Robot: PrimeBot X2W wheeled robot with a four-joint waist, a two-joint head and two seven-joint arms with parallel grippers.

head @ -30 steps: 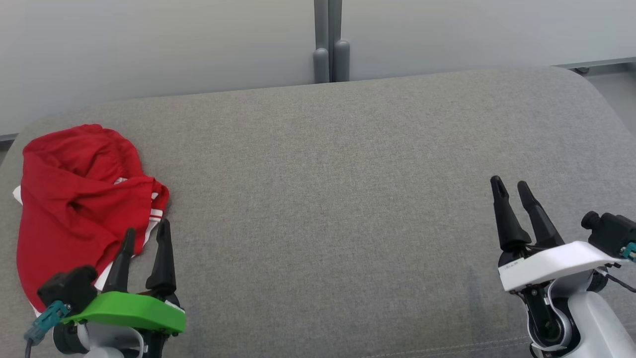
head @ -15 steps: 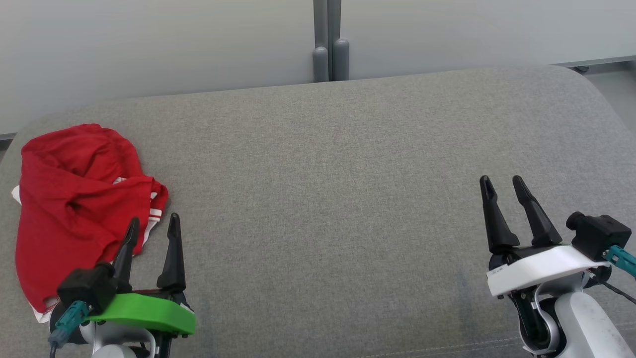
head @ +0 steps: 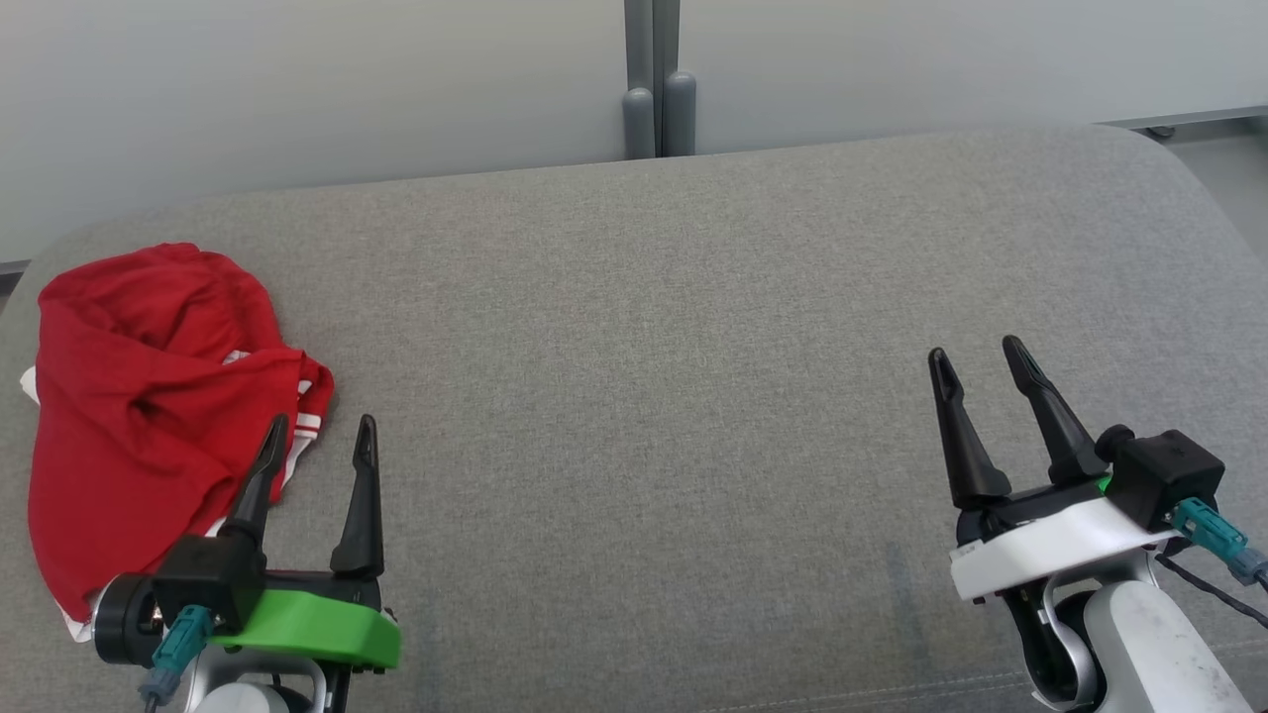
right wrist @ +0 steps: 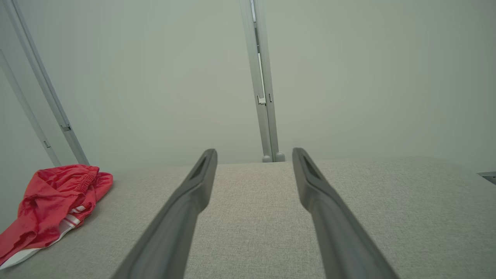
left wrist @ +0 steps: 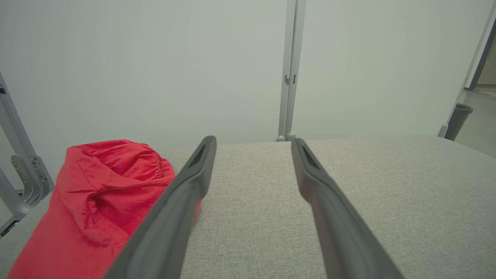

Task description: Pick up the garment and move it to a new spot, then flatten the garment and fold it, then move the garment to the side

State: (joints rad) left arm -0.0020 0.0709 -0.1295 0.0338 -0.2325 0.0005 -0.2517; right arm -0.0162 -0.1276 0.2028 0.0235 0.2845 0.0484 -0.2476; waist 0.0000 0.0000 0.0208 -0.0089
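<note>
No legible text; faint marking (head: 968, 547) on right pincer (head: 975, 349) shell unreadable

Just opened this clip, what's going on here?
A crumpled red garment with white stripes lies at the left end of a grey upholstered surface. Nothing is held. The robot's left end effector hovers open beside the garment's right edge, and the right end effector is open over bare fabric far to the right. The garment has not yet been picked up.
</note>
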